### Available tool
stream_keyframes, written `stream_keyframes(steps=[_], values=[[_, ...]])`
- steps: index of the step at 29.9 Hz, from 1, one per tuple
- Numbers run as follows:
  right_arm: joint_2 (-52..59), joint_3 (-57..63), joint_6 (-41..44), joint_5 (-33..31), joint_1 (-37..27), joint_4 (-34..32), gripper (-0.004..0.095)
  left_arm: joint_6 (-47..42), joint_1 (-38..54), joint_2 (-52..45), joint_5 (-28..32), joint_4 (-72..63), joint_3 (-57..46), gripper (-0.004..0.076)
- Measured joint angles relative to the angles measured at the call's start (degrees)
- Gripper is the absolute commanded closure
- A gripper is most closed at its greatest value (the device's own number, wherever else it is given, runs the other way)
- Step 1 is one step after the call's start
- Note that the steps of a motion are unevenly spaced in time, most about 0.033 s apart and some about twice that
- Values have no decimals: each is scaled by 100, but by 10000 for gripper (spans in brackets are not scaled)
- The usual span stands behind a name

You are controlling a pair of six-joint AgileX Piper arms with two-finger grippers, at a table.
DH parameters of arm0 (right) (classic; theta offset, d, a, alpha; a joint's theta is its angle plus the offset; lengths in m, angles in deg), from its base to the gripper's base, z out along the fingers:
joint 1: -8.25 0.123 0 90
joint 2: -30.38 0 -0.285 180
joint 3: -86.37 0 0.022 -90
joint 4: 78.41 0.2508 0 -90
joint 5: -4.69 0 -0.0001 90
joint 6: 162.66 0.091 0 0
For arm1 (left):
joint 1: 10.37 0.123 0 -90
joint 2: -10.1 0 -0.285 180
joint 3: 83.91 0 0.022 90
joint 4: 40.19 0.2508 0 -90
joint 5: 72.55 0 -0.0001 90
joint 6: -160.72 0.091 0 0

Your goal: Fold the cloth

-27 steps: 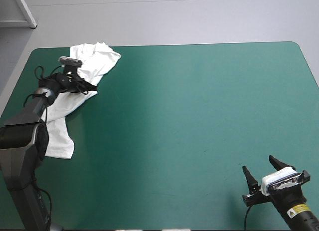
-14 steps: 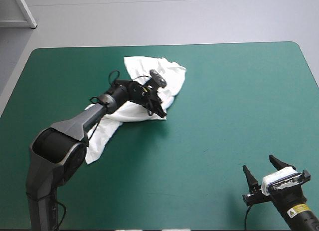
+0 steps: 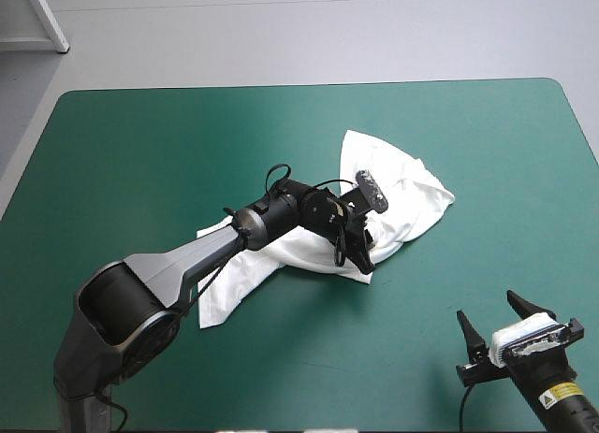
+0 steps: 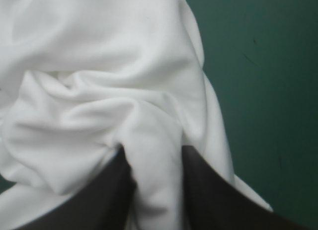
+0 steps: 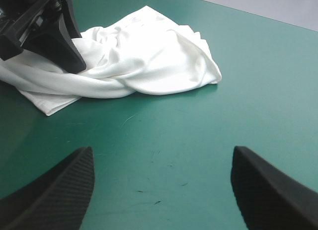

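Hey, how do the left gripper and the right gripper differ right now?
The left gripper is opening its jaws on the crumpled white T-shirt; the right gripper has its jaws wide open, empty. The left reaches to the middle of the teal-green table; the right sits by the near right corner, apart from the shirt. Both have black fin-shaped jaws.

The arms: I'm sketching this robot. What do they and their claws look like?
Left arm: rounded dark grey joints, a lighter grey link. Right arm: black, with a yellow warning sticker. Left claw and right claw: two broad black curved fins each.
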Motion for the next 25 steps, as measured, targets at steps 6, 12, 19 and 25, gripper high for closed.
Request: stream_keyframes(steps=[6,12,19,25], values=[[0,0,32,-38,0,0,208,-652,0,-99,-398,51,177,50],[-21,-287,883,-278,0,-690,208,-1927,0,-384,-1423,1269,791,100],[-903,-1423,2111,-1515,0,-1728,209,-2821,6,-1238,-3062,2457,844,106],[-2088,-2428,2458,-2397,0,-1671,212,-3663,6,-2327,-3295,2575,-53,107]])
